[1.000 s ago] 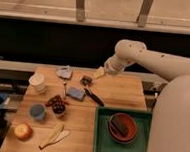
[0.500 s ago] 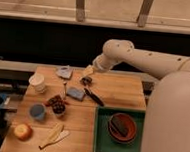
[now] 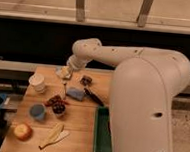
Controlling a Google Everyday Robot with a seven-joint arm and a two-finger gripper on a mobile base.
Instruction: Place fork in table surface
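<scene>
- The arm stretches left, wrist bent down, with the end effector spread and empty over the back of the counter.
- The fork lies on the counter just before it.
- The end effector has swung left from earlier.

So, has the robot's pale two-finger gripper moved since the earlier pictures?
Yes. The gripper has moved left above the light-brown wooden table surface, closer to the white cup.
</scene>
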